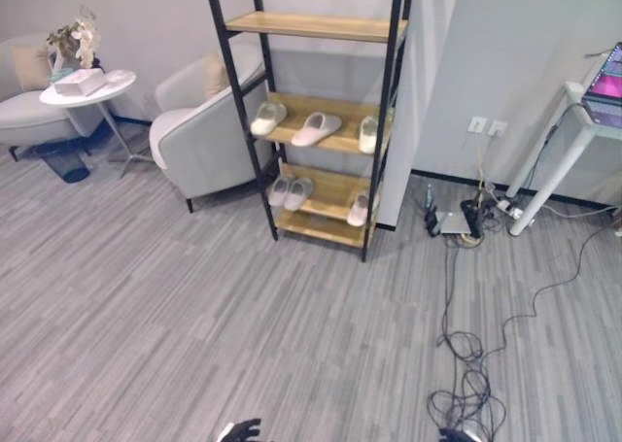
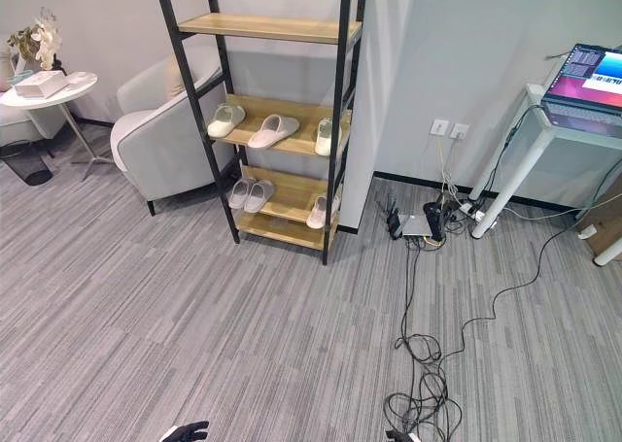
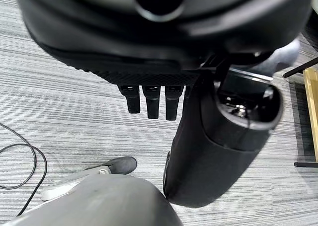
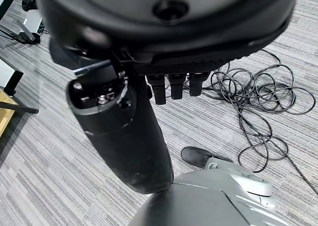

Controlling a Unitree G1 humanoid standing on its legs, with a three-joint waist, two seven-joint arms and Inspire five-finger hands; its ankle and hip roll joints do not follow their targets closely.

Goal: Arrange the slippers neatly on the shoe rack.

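The rack is standing at 12 o'clock against the wall, black-framed with wooden shelves. The top shelf is carrying nothing. On the middle shelf three slippers are lying: the left one angled toward 1 o'clock, the centre one angled toward 2 o'clock and close beside it, and the right one lying near the right post, apart from the other two. On the lower shelf a pair is lying side by side, touching, at the left; a single slipper is lying at the right by the post. The bottom shelf is carrying nothing that can be seen.

The left hand is hanging over the carpet at 6 o'clock, fingers straight and relaxed, holding nothing. The right hand is hanging likewise at 5 o'clock, fingers straight, holding nothing. Both hands are well apart from the rack.

An armchair is standing just beside the rack at 11 o'clock. A round table with a box and flowers is standing at 10 o'clock. A white table carrying a laptop is standing at 2 o'clock.
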